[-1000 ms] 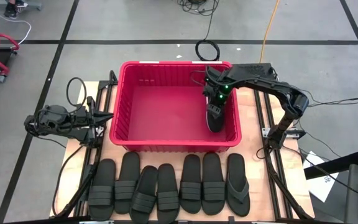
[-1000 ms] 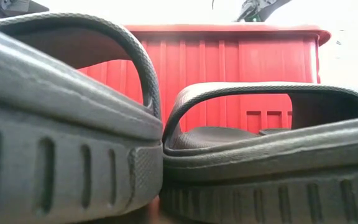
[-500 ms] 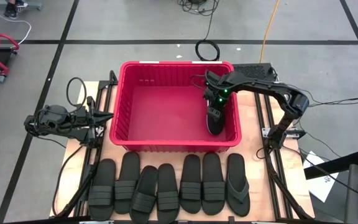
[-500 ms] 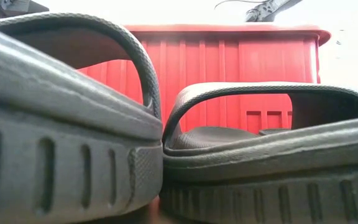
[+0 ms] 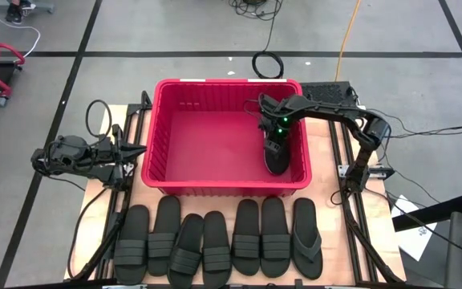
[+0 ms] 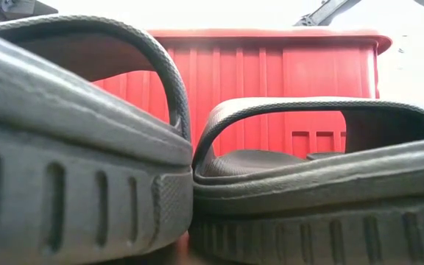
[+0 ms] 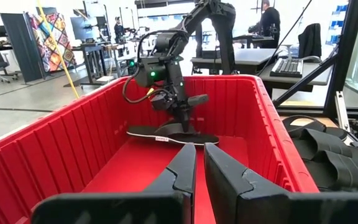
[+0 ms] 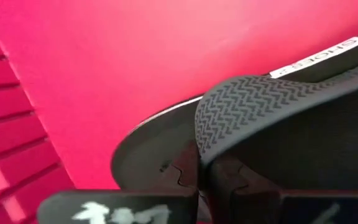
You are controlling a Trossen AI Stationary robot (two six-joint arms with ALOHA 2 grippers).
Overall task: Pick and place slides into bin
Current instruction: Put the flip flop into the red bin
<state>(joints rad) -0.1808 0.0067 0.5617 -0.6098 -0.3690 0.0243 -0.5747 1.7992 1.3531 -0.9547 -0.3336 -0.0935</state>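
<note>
The red bin [image 5: 215,83] stands mid-table and also shows in the low view [image 6: 271,51]. My right gripper [image 5: 273,143] reaches down into its right side, shut on one black slide [image 5: 277,162], which the left wrist view [image 7: 166,132] shows low in the bin. Several more slides [image 5: 215,241] lie soles down in a row along the table's near edge. Two of them fill the low view [image 6: 65,147]. My left gripper [image 5: 139,151] waits shut at the bin's left wall, touching nothing. My right gripper pinches the slide's strap [image 8: 247,106] between its two fingers [image 7: 180,118], coming from above and pointing down. The slide lies about level, low by the bin's right wall. Whether its sole touches the bin floor, I cannot tell.
The bin floor [image 5: 199,136] to the left of the held slide is bare red plastic. Metal rails run along the table's left and right edges [image 5: 351,209]. Desks and a person [image 7: 267,15] stand in the room beyond.
My right gripper has moved down a little inside the bin, still shut on the slide, and its arm's elbow has drawn in. The slide has stayed by the bin's right wall.
</note>
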